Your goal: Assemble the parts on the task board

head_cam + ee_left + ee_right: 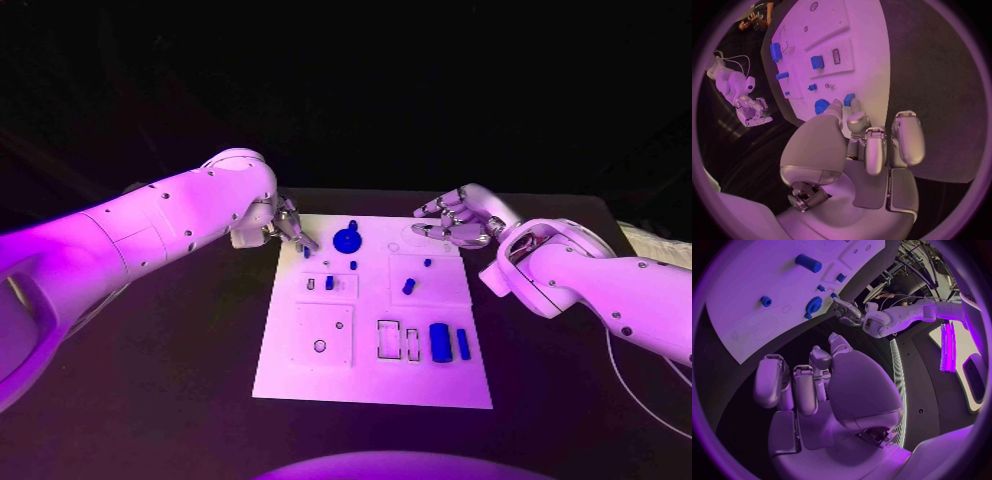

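Several blue parts sit across the white task board (372, 330), which lies mid-table on the black table (173, 400). Round blue disc part (346, 240) is at the board's far end, with a small blue peg (352, 224) touching its far side. Small blue pieces (410, 286) sit mid-board. Two long blue blocks (449, 342) lie flat on the board at the near right, beside empty rectangular outlines (389, 340). My read: most parts are already seated in their recesses, a few pockets still unfilled.

Left hand (281, 222) is at the board's far-left corner, fingertips (848, 106) just over the board edge, close to a small blue part (849, 99) there. Left wrist view shows fingers extended and apart; cannot tell for sure whether they touch that part. Looks empty, reaching rather than gripping. Likely lined up to pick or nudge that corner piece.

Right hand (459, 218) hovers off the board's far-right corner, fingers loosely curled, nothing visible in them. Right wrist view shows the fingers (795, 385) apart and clear of the board, so it reads as released and parked out of the left hand's way.

No brands, labels or legible writing on board or parts.
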